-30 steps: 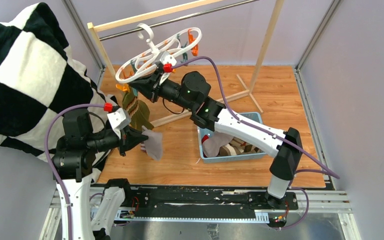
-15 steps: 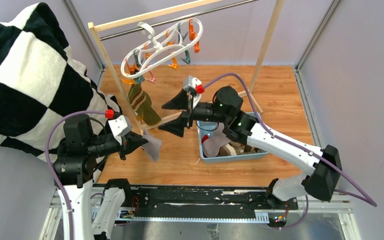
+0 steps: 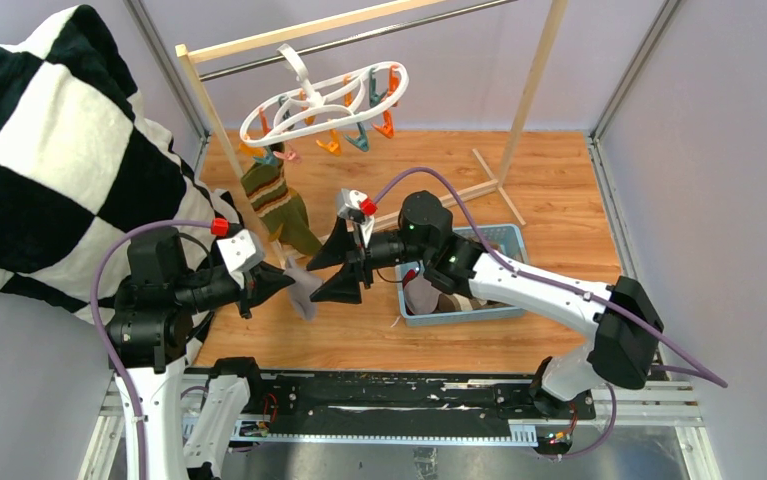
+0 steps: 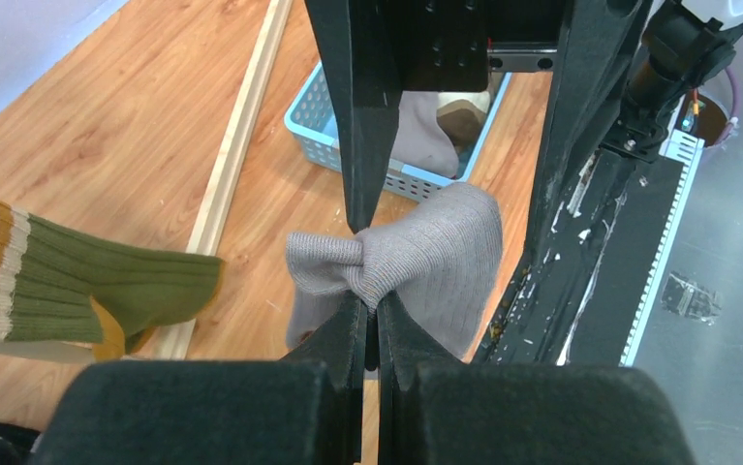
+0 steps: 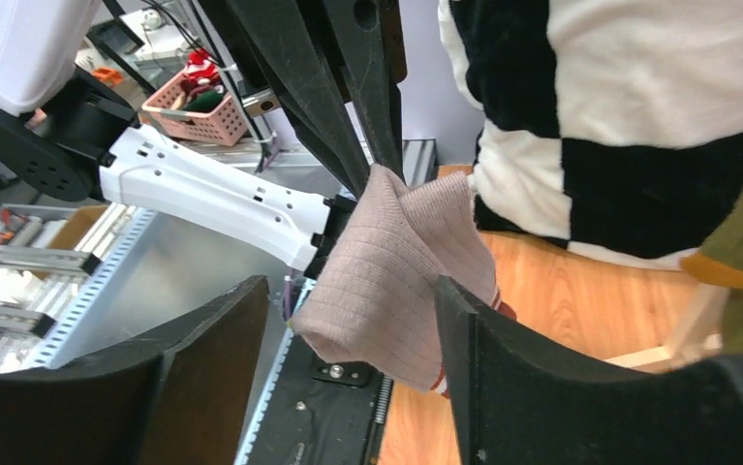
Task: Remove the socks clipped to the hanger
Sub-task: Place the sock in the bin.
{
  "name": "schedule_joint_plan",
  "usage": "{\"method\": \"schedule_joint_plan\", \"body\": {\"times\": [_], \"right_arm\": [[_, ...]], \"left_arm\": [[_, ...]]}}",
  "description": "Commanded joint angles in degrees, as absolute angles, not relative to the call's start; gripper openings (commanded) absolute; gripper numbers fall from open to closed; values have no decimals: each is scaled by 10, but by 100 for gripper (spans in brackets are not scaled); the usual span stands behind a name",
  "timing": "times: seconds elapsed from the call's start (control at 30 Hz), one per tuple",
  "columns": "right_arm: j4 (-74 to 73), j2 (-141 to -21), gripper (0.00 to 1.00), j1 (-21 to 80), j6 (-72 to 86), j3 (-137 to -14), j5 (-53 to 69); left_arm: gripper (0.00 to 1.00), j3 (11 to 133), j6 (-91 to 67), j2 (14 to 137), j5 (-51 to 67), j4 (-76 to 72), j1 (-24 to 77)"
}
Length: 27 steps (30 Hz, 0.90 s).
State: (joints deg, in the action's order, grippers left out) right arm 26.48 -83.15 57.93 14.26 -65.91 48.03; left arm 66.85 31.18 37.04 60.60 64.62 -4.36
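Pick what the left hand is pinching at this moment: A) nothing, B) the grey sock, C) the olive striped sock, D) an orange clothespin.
B: the left hand is shut on a bunched fold of the grey sock.

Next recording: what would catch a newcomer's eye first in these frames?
The huge black-and-white checkered blanket fills the left side. At centre, the left gripper is shut on a grey sock, with the right gripper open around it. Behind, up high, the white hanger carries an olive striped sock at its left end.
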Motion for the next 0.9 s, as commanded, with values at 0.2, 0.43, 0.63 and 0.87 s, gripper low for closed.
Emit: {"method": "schedule_joint_plan", "body": {"times": [0.2,0.43,0.63,0.87], "right_arm": [[162,-814,1,563,132,-687,376],[32,-698,0,441,154,-572,274],[-79,-617,0,356,144,-469,181],[-87,-665,12,334,130,-436,83]], "left_arm": [[20,682,321,385,586,644,-41],[100,679,297,390,551,644,-41],[100,669,288,400,532,644,-41],[100,670,280,404,510,644,-42]]}}
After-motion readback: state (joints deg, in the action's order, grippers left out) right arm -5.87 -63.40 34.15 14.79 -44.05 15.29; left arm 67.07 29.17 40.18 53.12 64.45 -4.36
